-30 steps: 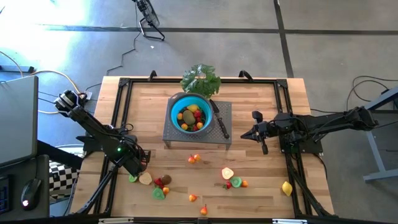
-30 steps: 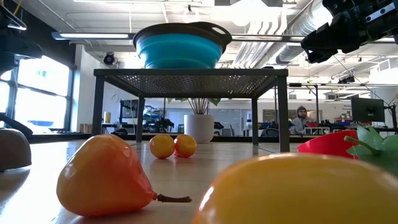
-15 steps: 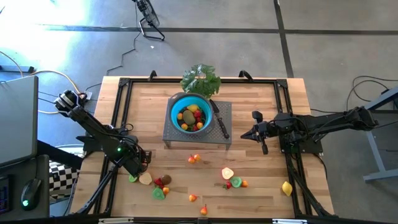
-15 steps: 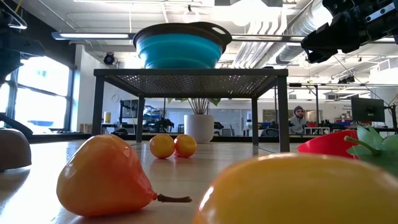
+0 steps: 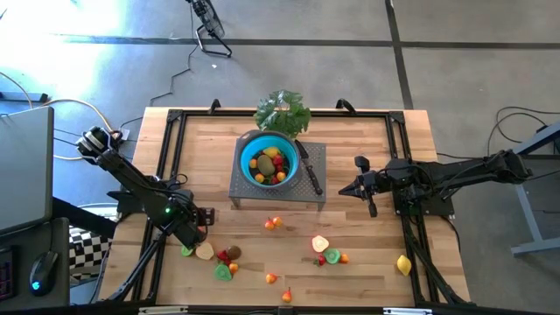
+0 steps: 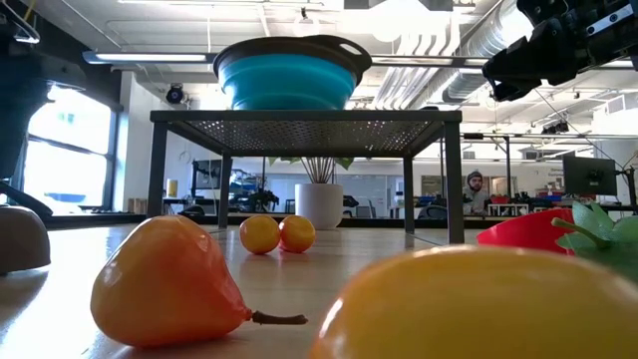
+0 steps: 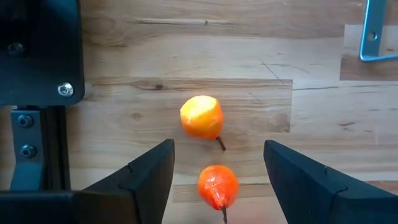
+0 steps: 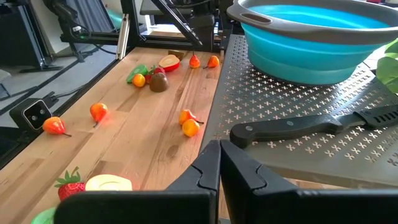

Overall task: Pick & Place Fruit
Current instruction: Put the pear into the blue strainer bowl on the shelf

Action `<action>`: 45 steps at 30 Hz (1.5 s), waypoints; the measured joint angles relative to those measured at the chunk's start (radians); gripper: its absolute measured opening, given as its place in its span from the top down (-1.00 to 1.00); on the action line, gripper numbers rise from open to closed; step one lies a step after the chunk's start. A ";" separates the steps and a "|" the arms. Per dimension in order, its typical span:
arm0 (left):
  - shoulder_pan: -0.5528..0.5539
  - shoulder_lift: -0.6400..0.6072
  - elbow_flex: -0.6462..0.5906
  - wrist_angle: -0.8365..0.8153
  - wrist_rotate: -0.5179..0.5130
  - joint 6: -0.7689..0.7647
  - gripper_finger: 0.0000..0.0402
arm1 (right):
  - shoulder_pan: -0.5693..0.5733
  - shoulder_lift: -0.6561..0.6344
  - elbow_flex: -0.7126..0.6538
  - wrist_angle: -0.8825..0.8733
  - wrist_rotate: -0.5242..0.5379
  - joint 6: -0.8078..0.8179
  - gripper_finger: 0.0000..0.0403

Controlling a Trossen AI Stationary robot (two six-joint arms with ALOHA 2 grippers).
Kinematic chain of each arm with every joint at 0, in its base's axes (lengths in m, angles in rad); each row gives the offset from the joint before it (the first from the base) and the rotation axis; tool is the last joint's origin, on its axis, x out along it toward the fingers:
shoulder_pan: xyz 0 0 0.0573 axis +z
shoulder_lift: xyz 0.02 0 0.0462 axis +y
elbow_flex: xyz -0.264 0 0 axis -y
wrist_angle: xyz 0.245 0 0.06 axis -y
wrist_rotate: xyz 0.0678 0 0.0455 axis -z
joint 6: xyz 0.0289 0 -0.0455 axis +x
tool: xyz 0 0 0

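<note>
Fruit (image 5: 274,222) is partly in the bowl (image 5: 269,158) at worktop (image 5: 367,262) centre, on the mesh rack (image 5: 313,194). The rest is loose on the worktop from 5 to 8 o'clock of the bowl: orange pair just below the rack, lemon (image 5: 403,263) far at 5 o'clock, a cluster by the left hand (image 5: 202,236) at 7 o'clock.

Left hand: fingers apart, nothing between them, low over the worktop just above the cream slice (image 5: 205,252). Its wrist view shows two small orange fruits (image 7: 201,116) ahead, the nearer one between the finger (image 7: 149,177) lines.

Right hand (image 5: 347,189): fingers together, empty, parked at 3 o'clock of the rack, waiting near the knife (image 5: 309,171).

Risks:
- The two orange fruits sit close together; closing on the near one may knock the other, or pinch both.
- Round, smooth toys likely roll or squirt out if the grip lands off centre.
- Stems stick out, so a finger could catch one and flick the fruit away.
- The bowl is raised on the rack; a low carry could clip the rim.

No brands, labels or readable writing visible.
</note>
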 joint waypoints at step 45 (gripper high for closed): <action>0.001 0.347 0.000 0.095 -0.046 -0.044 -0.20 | 0.000 0.000 0.000 0.001 0.000 0.000 0.99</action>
